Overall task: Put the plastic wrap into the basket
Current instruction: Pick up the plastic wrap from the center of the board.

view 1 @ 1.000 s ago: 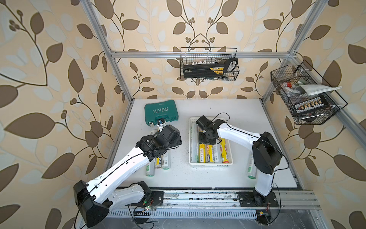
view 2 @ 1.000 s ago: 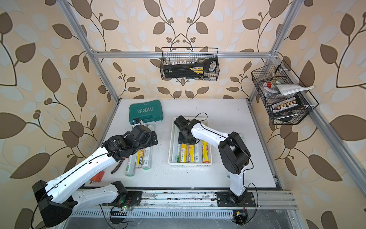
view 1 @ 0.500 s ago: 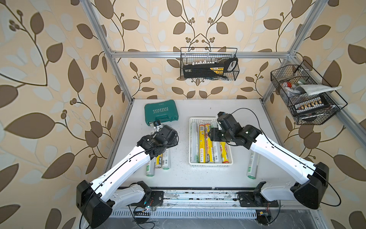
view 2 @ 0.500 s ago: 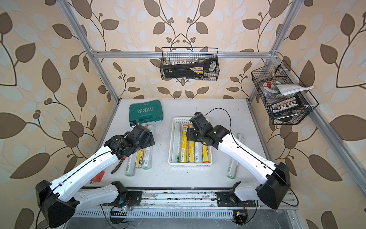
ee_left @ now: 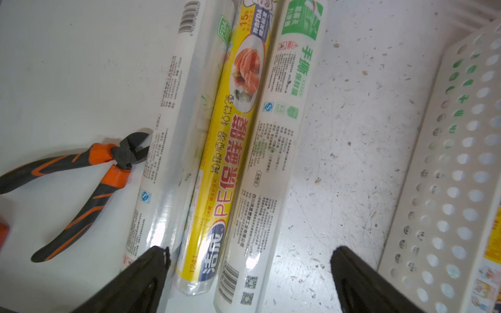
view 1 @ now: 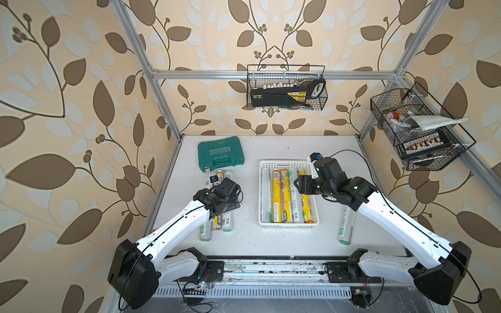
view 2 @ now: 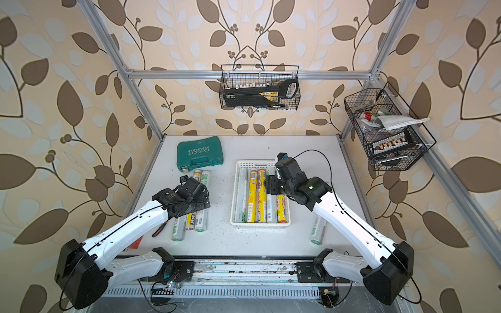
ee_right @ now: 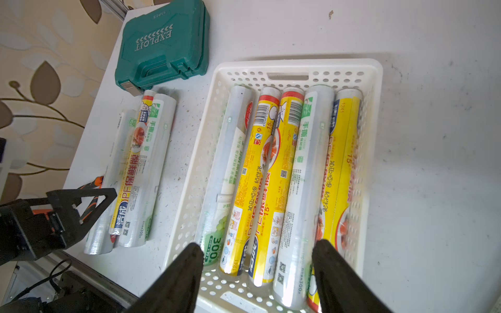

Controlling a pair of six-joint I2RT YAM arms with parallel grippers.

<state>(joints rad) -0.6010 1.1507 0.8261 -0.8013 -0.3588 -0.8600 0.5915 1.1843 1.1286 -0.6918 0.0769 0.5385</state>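
Left wrist view: orange-handled pliers [ee_left: 119, 157] lie beside the outer silver-white roll [ee_left: 168, 151].

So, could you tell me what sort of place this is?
Probably a staged robot test cell, not a real home: leaf-patterned wallpaper fills an aluminium frame, the left arm and right arm stand on a rail at the white table's front edge, and wire-mesh baskets of tools hang from the frame.

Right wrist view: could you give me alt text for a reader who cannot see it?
Five plastic wrap rolls lie side by side in the white basket, with the right gripper open and empty above their near ends. Three more rolls lie together on the table beside the basket, next to a teal tool case.
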